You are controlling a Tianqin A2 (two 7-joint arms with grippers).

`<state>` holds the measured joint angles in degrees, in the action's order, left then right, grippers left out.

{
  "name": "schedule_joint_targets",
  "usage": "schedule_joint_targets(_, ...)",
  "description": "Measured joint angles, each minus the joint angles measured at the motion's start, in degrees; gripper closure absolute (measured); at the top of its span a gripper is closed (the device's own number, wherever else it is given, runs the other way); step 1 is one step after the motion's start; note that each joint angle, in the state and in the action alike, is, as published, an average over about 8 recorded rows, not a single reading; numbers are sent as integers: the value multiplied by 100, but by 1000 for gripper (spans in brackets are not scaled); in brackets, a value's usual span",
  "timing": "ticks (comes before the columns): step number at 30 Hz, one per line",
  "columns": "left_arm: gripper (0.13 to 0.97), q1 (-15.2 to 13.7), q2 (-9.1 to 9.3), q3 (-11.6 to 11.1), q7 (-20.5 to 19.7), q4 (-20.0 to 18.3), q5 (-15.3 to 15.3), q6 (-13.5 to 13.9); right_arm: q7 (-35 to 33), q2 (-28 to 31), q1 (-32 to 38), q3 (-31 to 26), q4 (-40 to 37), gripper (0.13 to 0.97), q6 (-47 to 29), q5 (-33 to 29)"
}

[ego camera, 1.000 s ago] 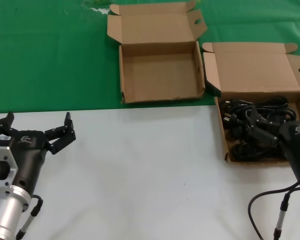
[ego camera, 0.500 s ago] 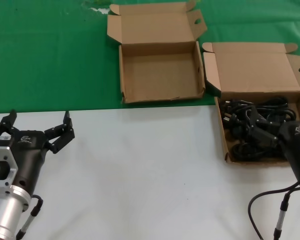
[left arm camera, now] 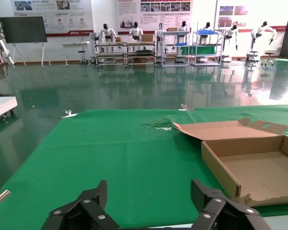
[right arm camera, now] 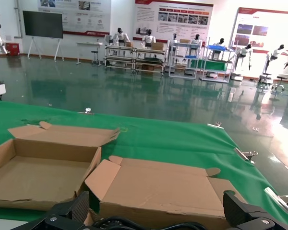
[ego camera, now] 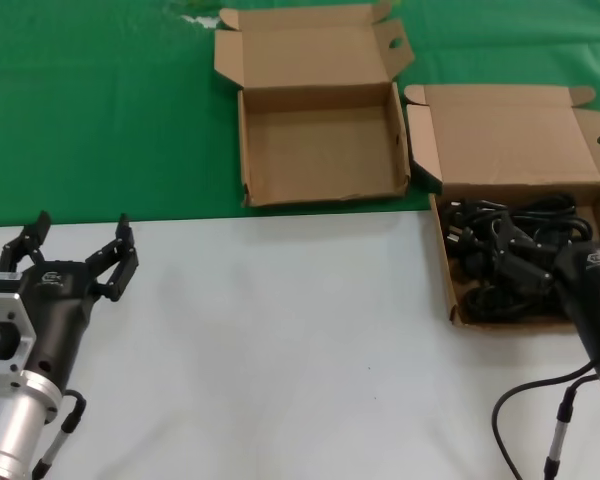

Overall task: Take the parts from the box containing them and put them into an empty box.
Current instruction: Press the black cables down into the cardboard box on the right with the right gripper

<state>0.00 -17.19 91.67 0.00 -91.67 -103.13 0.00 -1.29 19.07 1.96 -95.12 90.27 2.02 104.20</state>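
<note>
Right gripper (ego camera: pixel 555 270), fingers spread wide and empty, over the cords (ego camera: pixel 510 255) in the wider box (ego camera: pixel 450 285). Squarer box (ego camera: pixel 320 150) alongside. Left gripper (ego camera: pixel 75 250) partly closed, empty, over the white tabletop (ego camera: pixel 280 340).

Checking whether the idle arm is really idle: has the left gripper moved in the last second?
Yes. The left gripper has partly closed its fingers: its fingertips now lie nearer the green cloth's edge.

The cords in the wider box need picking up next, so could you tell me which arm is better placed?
The right. Its gripper is open directly over the cords in the wider box, while the left gripper hovers partly closed over the white table, far from both boxes.
</note>
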Motion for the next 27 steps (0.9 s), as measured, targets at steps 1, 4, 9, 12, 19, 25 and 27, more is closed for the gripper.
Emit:
schedule_joint_targets(1, 416, 0, 0, 0, 0, 0, 0, 0, -16, 35, 9, -45, -7, 129, 38, 15)
schedule_joint_targets(4, 491, 0, 0, 0, 0, 0, 0, 0, -81, 167, 35, -176, -43, 129, 114, 40)
schedule_joint_targets(9, 592, 0, 0, 0, 0, 0, 0, 0, -144, 565, 90, -353, -140, 129, 9, 31)
schedule_joint_targets(12, 668, 0, 0, 0, 0, 0, 0, 0, -106, 895, 149, -428, -201, 129, -195, 20)
schedule_joint_targets(19, 743, 0, 0, 0, 0, 0, 0, 0, 104, 1722, 421, -541, -374, 129, -974, -71)
schedule_joint_targets(25, 845, 0, 0, 0, 0, 0, 0, 0, 286, 2416, 800, -699, -580, 129, -1876, -220)
schedule_joint_targets(27, 879, 0, 0, 0, 0, 0, 0, 0, 251, 2614, 972, -753, -679, 129, -2223, -276)
